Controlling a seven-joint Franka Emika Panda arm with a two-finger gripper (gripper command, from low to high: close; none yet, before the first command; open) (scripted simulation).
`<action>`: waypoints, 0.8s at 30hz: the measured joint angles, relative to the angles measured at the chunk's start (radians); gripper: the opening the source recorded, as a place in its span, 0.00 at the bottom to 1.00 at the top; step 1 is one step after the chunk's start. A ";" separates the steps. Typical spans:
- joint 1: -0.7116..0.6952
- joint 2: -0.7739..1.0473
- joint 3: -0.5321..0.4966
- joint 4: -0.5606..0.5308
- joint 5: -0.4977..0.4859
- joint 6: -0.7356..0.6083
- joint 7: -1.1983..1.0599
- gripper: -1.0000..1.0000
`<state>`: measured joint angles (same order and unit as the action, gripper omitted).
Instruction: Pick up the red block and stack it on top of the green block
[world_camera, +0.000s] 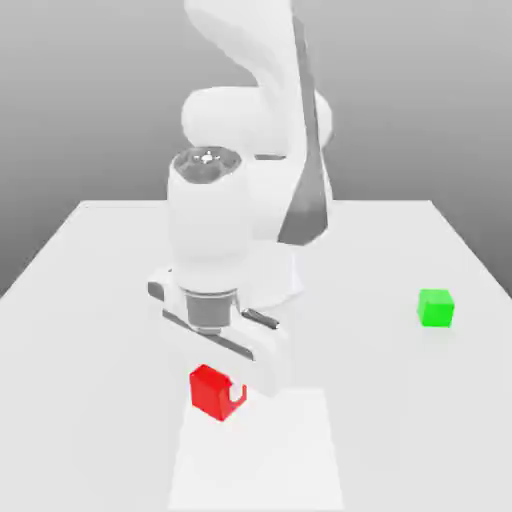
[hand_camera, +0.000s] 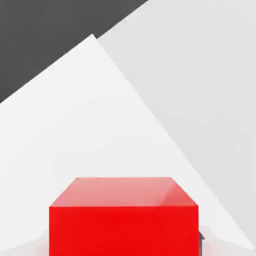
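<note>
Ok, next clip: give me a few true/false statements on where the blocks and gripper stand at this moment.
1. The gripper is shut on the red block. True.
2. The red block already sits on the green block. False: they are well apart, and the green block stands alone on the table.
3. The green block lies toward the exterior view's right of the red block. True.
4. The gripper hangs over the green block. False: it is at the red block.

The red block (hand_camera: 124, 220) is very near the camera, its top face and one side face visible. It is held above the white table (hand_camera: 100, 125); beyond the table's edge is dark background.
</note>
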<state>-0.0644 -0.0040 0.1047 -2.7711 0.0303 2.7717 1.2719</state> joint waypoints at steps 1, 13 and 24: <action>0.043 -0.015 0.018 -0.006 0.015 -0.008 -0.018 0.00; 0.502 -0.171 0.268 -0.076 0.179 -0.080 -0.223 0.00; 0.835 -0.246 0.464 -0.131 0.257 -0.095 -0.345 0.00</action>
<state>0.7708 -0.2497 0.5685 -2.9018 0.2877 2.6770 0.9269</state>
